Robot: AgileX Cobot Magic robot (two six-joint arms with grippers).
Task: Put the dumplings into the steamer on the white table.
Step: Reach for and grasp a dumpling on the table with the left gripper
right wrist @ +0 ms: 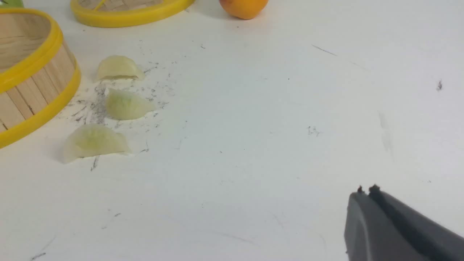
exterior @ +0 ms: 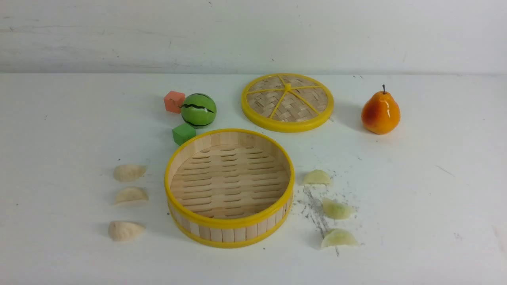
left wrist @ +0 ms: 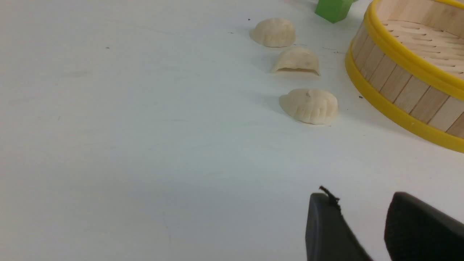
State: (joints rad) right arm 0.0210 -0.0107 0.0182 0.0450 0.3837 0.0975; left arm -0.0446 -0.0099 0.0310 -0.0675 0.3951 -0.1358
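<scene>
The steamer point(exterior: 229, 233) stands empty in the middle of the white table point(exterior: 416, 198). Three cream-white dumplings point(exterior: 129, 172) point(exterior: 131, 195) point(exterior: 124, 230) lie in a row to its left; they also show in the left wrist view point(left wrist: 309, 106). Three yellowish-green dumplings point(exterior: 316, 177) point(exterior: 336, 209) point(exterior: 339, 238) lie to its right; they also show in the right wrist view point(right wrist: 93, 142). My left gripper point(left wrist: 360, 203) is open and empty, short of the nearest cream dumpling. My right gripper point(right wrist: 366, 189) is shut and empty, far from the green dumplings. Neither gripper shows in the front view.
The flat woven lid point(exterior: 287, 101) lies behind the steamer. A green ball point(exterior: 198, 110), a red block point(exterior: 174, 101) and a green block point(exterior: 183, 133) sit at the steamer's back left. An orange pear point(exterior: 380, 112) stands at the back right. Grey scuff marks point(exterior: 315, 209) run among the green dumplings.
</scene>
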